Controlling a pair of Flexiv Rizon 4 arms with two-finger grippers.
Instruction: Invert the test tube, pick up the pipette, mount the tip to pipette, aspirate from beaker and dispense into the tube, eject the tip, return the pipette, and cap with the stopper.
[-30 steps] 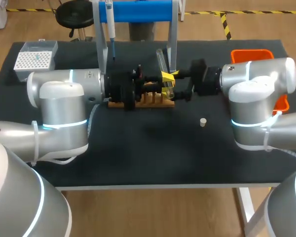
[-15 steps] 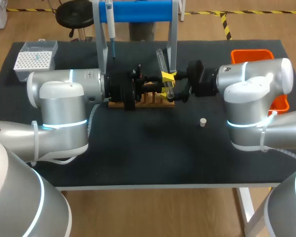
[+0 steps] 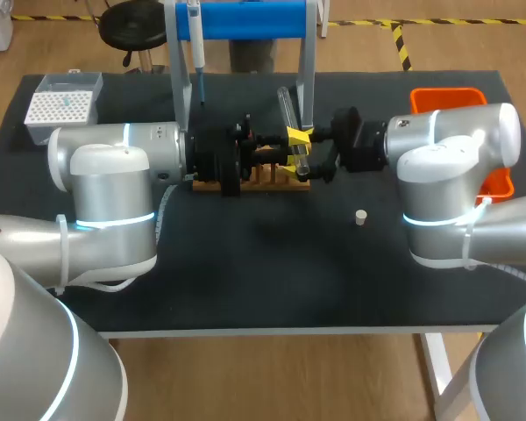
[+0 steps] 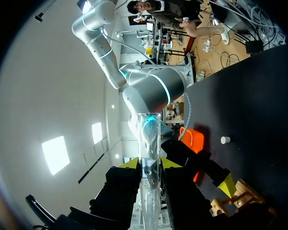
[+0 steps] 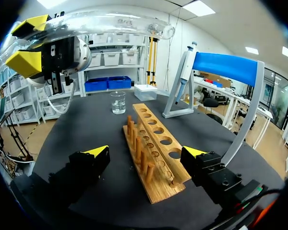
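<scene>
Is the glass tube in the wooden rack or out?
Out: the left gripper holds the test tube up, clear of the rack.

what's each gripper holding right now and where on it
Left gripper is shut on the test tube around its middle; right gripper holds nothing, jaws open.

We count one test tube [image 4: 149, 143], one pipette [image 5: 183, 71], one beaker [image 5: 118, 102], one stopper [image 3: 360, 217], one box of tips [image 3: 63, 107], one wooden rack [image 5: 156, 149] and one orange bin [image 3: 447, 92].

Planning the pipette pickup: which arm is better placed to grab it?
Likely the right arm: jaws open and empty by the rack, pipette ahead. The left arm's jaws are shut on the test tube.
</scene>
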